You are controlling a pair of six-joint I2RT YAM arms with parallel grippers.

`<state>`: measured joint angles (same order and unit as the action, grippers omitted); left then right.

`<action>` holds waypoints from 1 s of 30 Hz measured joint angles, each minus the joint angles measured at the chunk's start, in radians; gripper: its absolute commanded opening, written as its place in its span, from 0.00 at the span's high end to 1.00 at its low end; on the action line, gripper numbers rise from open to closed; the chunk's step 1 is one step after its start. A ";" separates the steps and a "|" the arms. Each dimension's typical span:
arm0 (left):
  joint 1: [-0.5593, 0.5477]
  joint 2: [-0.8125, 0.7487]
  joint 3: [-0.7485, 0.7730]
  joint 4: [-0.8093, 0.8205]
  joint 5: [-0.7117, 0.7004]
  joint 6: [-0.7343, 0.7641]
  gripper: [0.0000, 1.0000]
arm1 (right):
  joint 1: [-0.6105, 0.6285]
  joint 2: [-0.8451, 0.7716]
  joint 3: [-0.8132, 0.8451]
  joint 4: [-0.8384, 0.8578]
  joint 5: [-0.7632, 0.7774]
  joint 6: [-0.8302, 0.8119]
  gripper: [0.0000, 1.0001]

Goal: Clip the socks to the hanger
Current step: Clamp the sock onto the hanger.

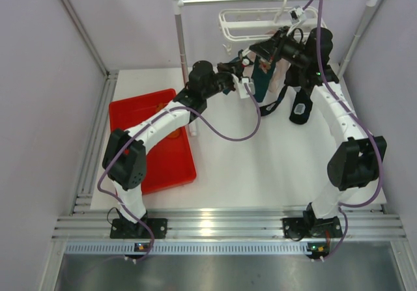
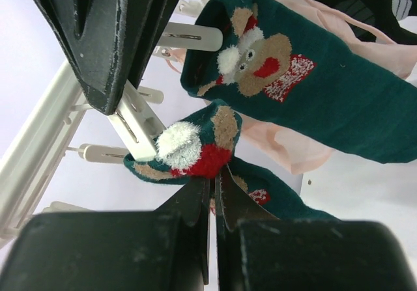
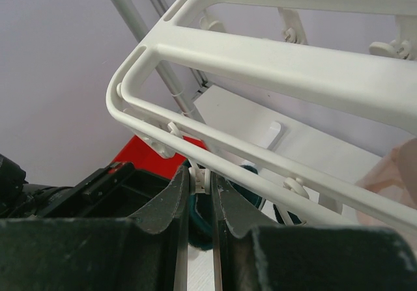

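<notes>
Left wrist view: teal sock (image 2: 195,149) bunched against a white clip (image 2: 140,125) of the hanger (image 3: 293,69), far centre above the tabletop (image 1: 273,167).
left end effector (image 2: 212,185): clenched on that sock's edge.
second teal sock (image 2: 326,102): hanging just right.
right end effector (image 3: 201,174): grasping second clip (image 3: 199,181) on the hanger.

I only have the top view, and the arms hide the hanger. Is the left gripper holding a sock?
Observer: Yes, the left gripper is shut on a teal sock, at its red and white patch.
Operator: And the right one?
Observer: The right gripper is pinching a white clip under the hanger frame.
Operator: Sock in that clip?
Observer: Its edge meets the clip's tip; whether it is inside I cannot tell.
</notes>
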<state>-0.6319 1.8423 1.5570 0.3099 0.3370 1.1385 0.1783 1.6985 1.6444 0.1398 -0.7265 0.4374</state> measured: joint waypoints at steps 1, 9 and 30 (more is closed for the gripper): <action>0.000 0.000 0.002 0.001 -0.003 0.002 1.00 | 0.000 0.000 0.000 0.000 0.000 -0.003 1.00; -0.002 0.008 0.005 0.002 -0.014 0.013 1.00 | 0.004 0.000 0.000 -0.011 0.008 -0.050 1.00; -0.018 0.048 0.063 0.004 -0.014 0.024 1.00 | 0.005 0.000 0.000 -0.016 -0.008 -0.063 0.59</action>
<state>-0.6502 1.8908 1.6196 0.3138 0.3233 1.1629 0.1829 1.6985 1.6447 0.1234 -0.7341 0.3748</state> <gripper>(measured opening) 0.027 0.340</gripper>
